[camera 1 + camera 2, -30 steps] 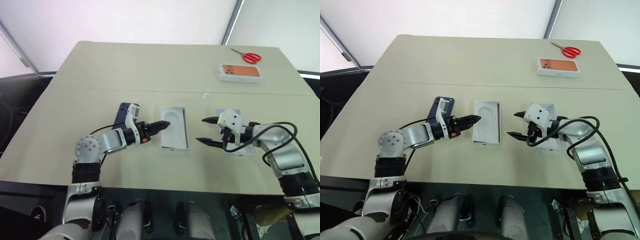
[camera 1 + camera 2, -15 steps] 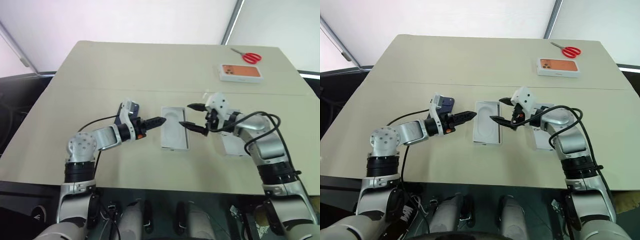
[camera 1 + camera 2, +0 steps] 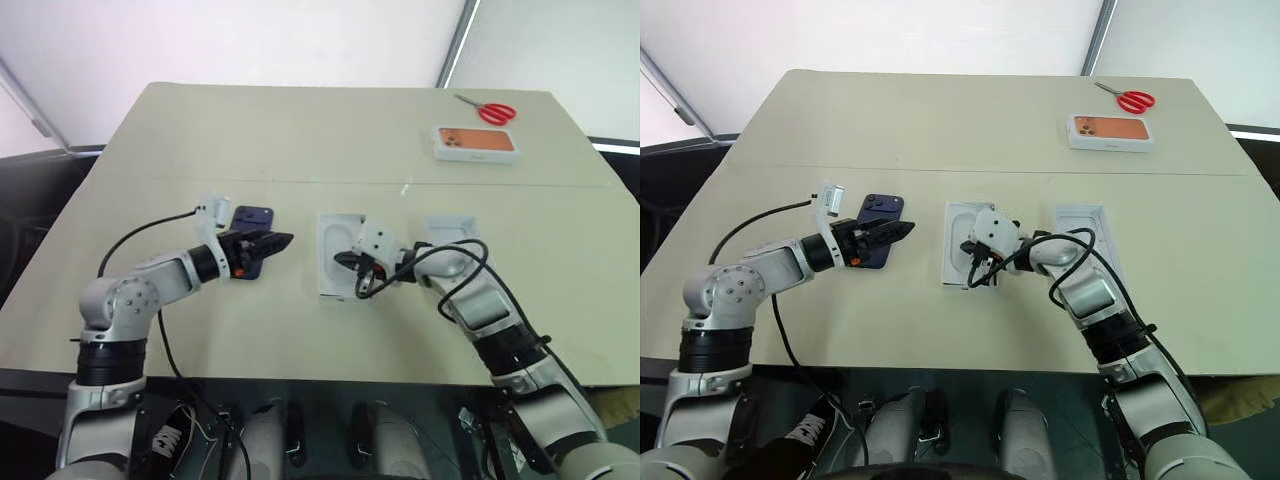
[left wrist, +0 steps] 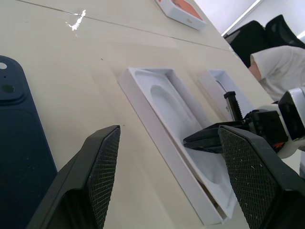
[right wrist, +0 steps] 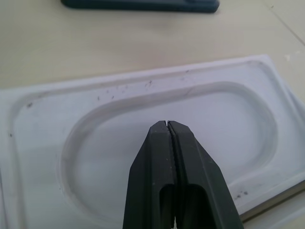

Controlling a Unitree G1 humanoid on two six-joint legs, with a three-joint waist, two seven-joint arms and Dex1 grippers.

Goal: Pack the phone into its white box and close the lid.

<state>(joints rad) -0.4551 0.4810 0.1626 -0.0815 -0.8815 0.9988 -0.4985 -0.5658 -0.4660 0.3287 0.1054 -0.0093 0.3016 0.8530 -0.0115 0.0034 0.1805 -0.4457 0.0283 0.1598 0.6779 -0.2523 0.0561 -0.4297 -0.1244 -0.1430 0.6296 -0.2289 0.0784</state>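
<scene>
none of the packing looks done: the phone (image 3: 878, 216) lies on the table (image 3: 940, 130) beside the open, empty left gripper (image 3: 902, 231), the right gripper (image 5: 167, 138) is pinched shut, empty, over the insert (image 3: 335, 240) in the box (image 3: 951, 275), lid (image 3: 1092, 225) apart.

navy phone (image 3: 878, 216) flat, back up, left of white box (image 3: 971, 257) holding insert, lid (image 3: 1086, 235) open-side up, right

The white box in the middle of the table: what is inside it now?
The white box holds a flat white insert with a rounded outline; the shut right gripper hovers over it. The floor beneath is covered.
</scene>
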